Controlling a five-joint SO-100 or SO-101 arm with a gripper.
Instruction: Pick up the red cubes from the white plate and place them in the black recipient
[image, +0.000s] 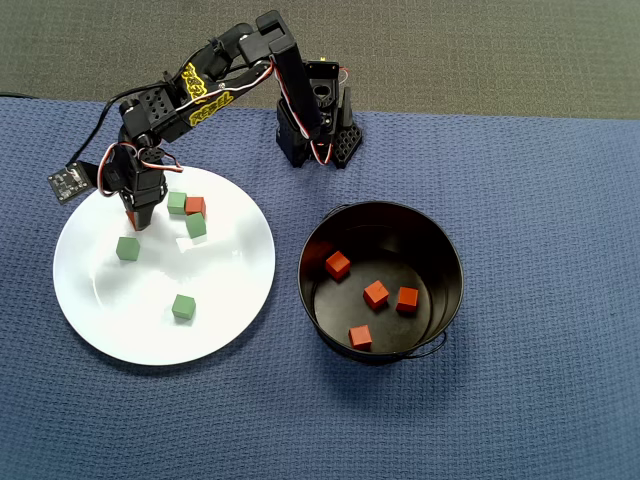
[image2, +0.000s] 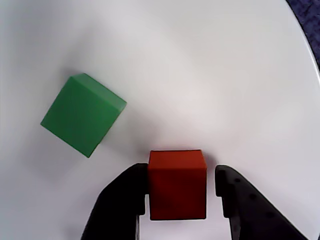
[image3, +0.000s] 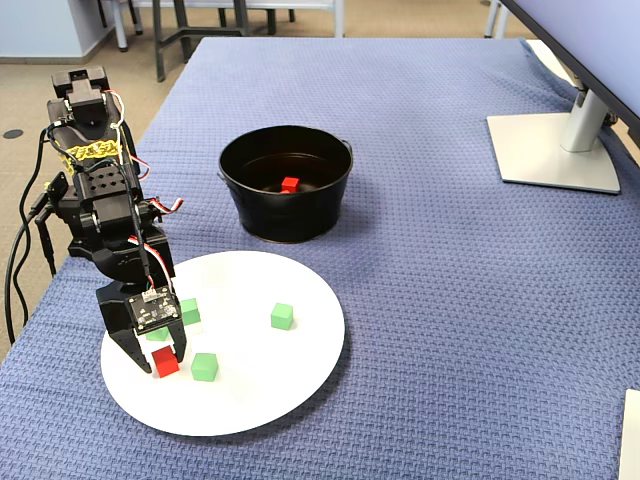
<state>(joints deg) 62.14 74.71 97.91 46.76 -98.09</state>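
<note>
Red cubes are split between two places: four lie on the floor of the black recipient (image: 381, 280), and two are on the white plate (image: 230, 300). One plate cube (image: 195, 206) sits touching two green cubes (image: 177, 202) near the plate's far edge in the overhead view. The other, the red cube at the hand (image2: 177, 184), rests on the plate between the two black fingers.

In the wrist view the hand (image2: 180, 192) straddles this cube with its jaws partly open. One finger (image2: 127, 192) appears to touch the cube's left face, while a thin strip of white plate shows between the cube and the other finger. So the cube is framed but, as I judge it, not yet firmly held.

A single green cube (image2: 82, 114) lies near, apart from the fingers, so closing should not disturb it.

On the blue woven surface (image: 520, 400), the recipient stands just beside the plate, making the carry short.
</note>
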